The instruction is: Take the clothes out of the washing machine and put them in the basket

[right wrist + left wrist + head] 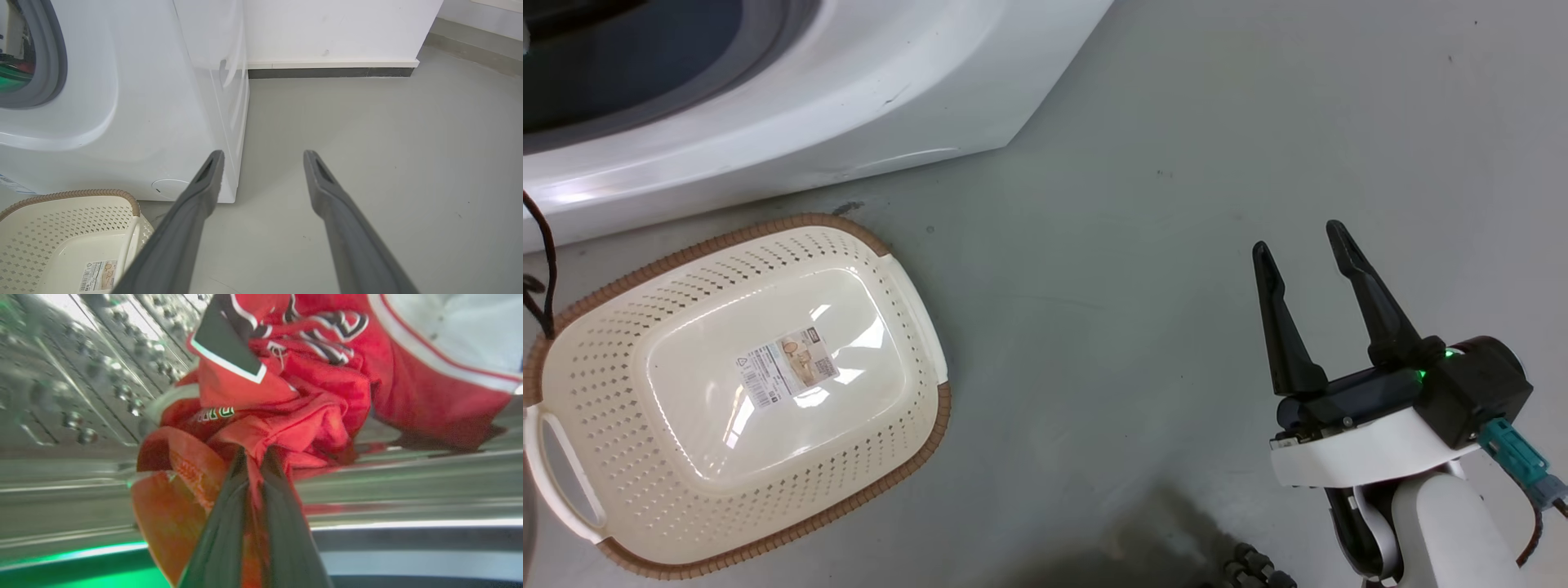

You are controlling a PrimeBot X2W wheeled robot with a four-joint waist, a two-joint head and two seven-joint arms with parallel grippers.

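While our left gripper (255, 454) is inside the washing machine (849, 106), we note its jaws pinched together on a fold of the clothes (318, 388): red fabric, white trim, black numerals. The bundle sits within the machine's perforated steel drum (81, 375). Our right gripper (1297, 235) hangs over the grey floor (1111, 269), off the machine's front right corner, jaws apart. The basket (605, 384) rests on the floor just in front of the machine, paper label (787, 366) on its bottom.
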